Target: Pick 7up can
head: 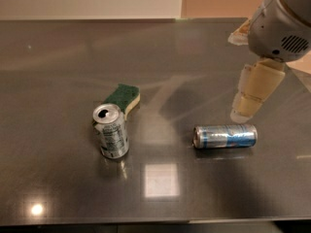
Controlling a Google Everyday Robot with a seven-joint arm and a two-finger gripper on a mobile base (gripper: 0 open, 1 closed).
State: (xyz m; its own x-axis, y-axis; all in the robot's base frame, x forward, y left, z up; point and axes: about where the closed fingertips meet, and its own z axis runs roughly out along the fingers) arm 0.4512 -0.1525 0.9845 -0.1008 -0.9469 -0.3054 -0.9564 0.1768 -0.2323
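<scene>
— Where is the 7up can [111,137]?
— Upright at the near left of the dark table [58,57], just before a green sponge [123,97].
— And the gripper [243,111]?
— At the right, near the lying silver-and-blue can [225,136]. Nothing shows in its grasp. It is fully open; the arm [279,25] is cut off above.

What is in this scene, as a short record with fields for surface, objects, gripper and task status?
surface: dark glossy table
7up can: upright, left of centre
sponge: green and yellow, just behind the 7up can
blue can: on its side, right of centre
gripper: at right, just behind the blue can, far from the 7up can, holding nothing
task status: 7up can not yet picked
</scene>
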